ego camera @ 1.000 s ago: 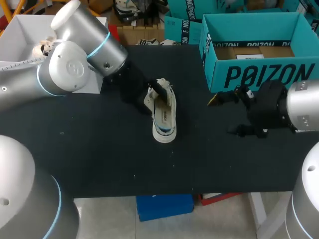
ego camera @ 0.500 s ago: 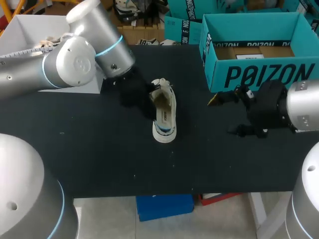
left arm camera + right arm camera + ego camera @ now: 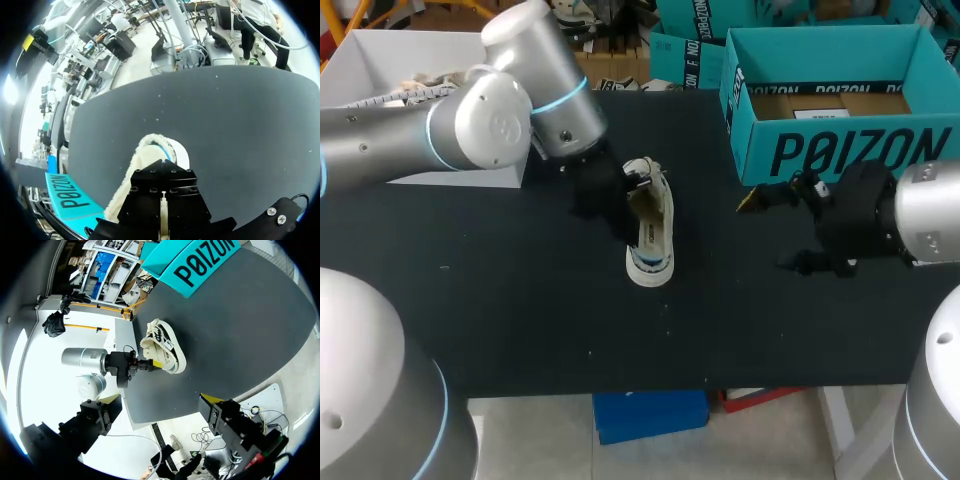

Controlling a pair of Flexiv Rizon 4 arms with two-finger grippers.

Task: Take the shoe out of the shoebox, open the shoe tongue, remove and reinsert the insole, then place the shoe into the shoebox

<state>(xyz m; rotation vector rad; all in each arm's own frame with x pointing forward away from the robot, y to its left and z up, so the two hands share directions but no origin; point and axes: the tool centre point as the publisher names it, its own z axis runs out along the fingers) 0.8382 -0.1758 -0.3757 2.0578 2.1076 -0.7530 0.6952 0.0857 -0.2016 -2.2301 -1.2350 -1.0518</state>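
Cream-white shoe (image 3: pixel 650 232): it lies out on your black counter (image 3: pixel 520 300), opening upward, heel toward the robot's side, well apart from the teal shoebox (image 3: pixel 840 150) at the far right. Left claw (image 3: pixel 626 186): set at the shoe's heel end, against the opening. In the left wrist view the shoe runs out ahead of it. It is clenched. Right claw (image 3: pixel 161 400): released, spread wide, grasping nothing. It hovers near the shoebox's front wall, apart from the shoe
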